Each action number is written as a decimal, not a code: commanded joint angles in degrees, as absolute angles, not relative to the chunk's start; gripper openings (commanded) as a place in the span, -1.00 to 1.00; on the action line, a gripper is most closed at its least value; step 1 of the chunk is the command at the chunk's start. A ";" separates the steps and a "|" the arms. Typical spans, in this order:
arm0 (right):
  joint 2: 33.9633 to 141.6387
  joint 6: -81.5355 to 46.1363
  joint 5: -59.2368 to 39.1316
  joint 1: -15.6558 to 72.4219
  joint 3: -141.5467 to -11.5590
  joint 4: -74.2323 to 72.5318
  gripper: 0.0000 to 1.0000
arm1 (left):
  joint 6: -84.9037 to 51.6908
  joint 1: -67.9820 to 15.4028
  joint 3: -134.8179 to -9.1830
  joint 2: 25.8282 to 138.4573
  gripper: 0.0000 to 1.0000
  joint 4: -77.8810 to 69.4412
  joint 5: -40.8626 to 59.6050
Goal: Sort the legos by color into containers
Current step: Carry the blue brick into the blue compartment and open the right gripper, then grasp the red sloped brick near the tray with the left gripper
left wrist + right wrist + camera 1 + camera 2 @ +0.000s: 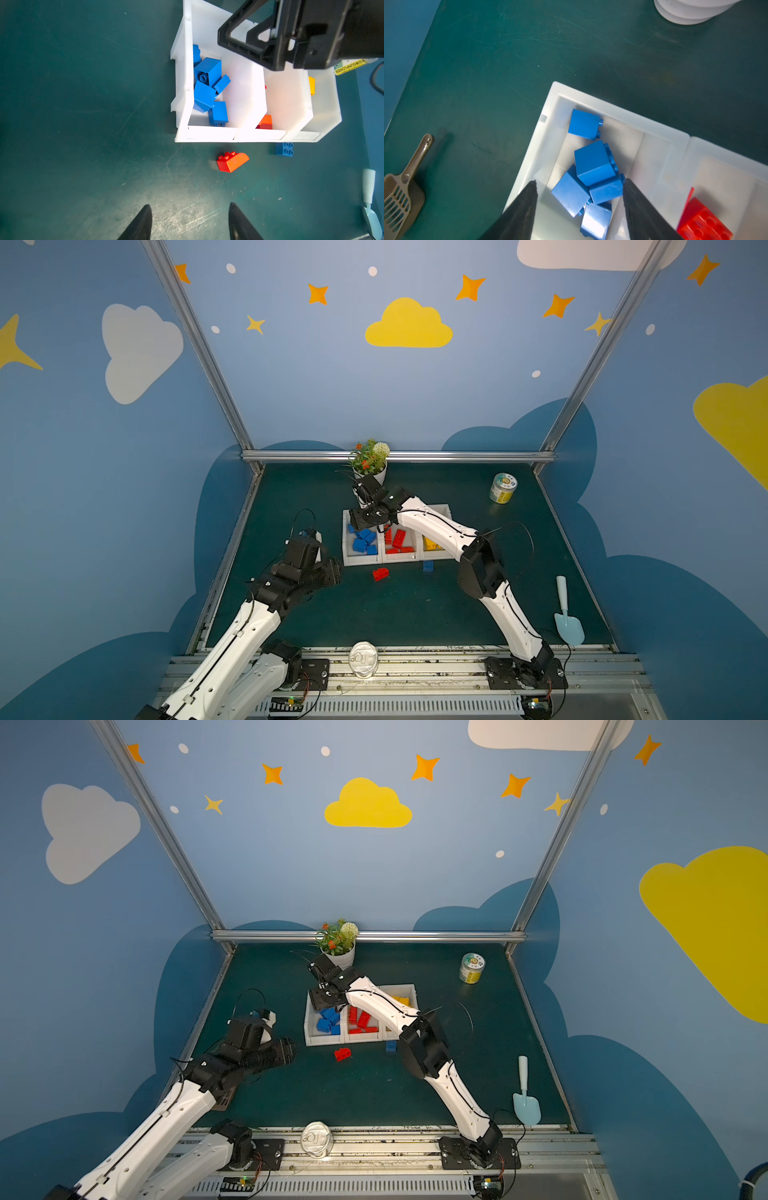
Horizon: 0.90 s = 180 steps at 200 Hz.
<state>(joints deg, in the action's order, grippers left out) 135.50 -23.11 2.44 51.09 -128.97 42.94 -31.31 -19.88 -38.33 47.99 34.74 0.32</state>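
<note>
Green table mat (pixel 291 614): is carrying all the items below. Right gripper (pixel 580 181): is hanging over the left-hand bin, having nothing in its grip, its fingers standing apart above the blue pile. Left gripper (pixel 190 205): is hovering over bare mat left of the bins, its fingers standing apart and holding nothing. Containers (pixel 361 560): three joined white bins are sitting mid-mat in a row. Flower pot (pixel 376 477): is standing just behind the bins. Pale blue trowel (pixel 567 622): is lying near the right edge. Can (pixel 503 488): is standing at the far right. Blue legos (pixel 365 540): are lying heaped in the left bin. Red legos (pixel 399 540): are lying in the middle bin. Yellow legos (pixel 430 545): are lying in the right bin, partly hidden by the right arm. Loose red brick (pixel 231 162) and loose blue brick (pixel 284 149): are lying on the mat just in front of the bins.
</note>
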 commanded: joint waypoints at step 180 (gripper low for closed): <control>80.72 -34.14 11.88 45.90 -71.08 37.54 0.29 | -18.49 -35.35 -45.64 75.96 0.23 27.79 1.68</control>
